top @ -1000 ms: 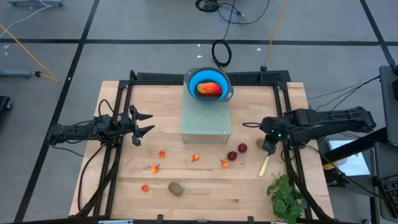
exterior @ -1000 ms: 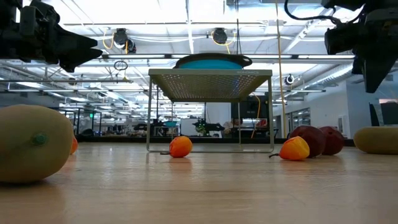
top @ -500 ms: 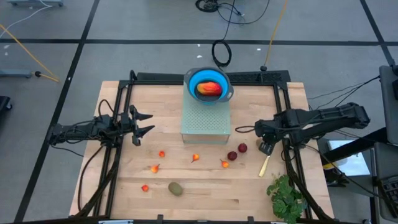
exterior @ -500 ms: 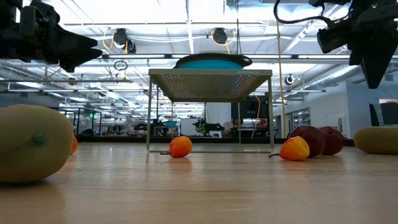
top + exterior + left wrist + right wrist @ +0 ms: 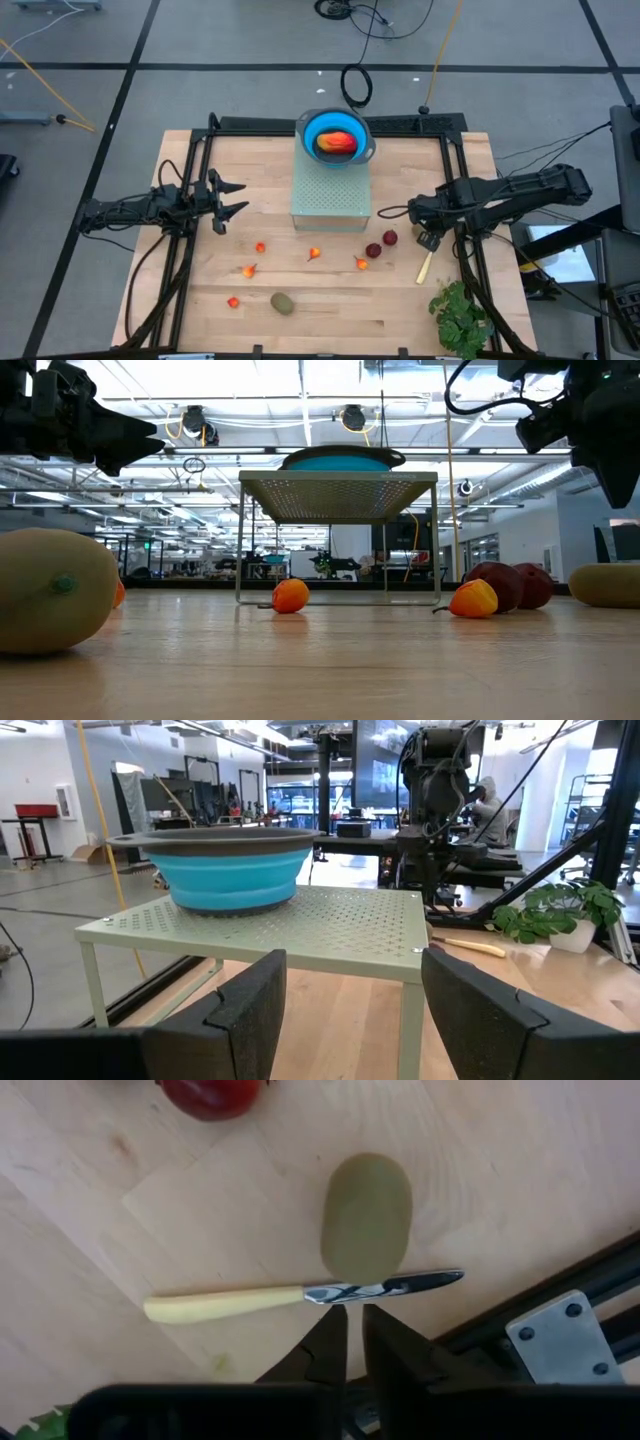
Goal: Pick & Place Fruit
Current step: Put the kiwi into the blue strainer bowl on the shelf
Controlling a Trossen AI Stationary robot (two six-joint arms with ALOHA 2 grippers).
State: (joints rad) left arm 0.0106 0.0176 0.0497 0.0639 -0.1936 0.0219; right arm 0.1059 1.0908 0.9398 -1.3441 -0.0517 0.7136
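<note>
Above the brownish-green oval fruit [image 5: 366, 1215] & yellow-handled steel knife [image 5: 300, 1297], right gripper [image 5: 354, 1342] hovers w/ fingers nearly together; left gripper [image 5: 350, 1010] waits apart.

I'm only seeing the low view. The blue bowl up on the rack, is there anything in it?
Observer: Yes. The larger orange-red oblong fruit lies in the blue bowl.
Operator: What's under the right gripper?
Observer: The right gripper hangs above a yellow-handled knife, whose blade lies against the brownish-green oval.
Operator: And the left one?
Observer: The left gripper is open and empty, facing the rack.
</note>
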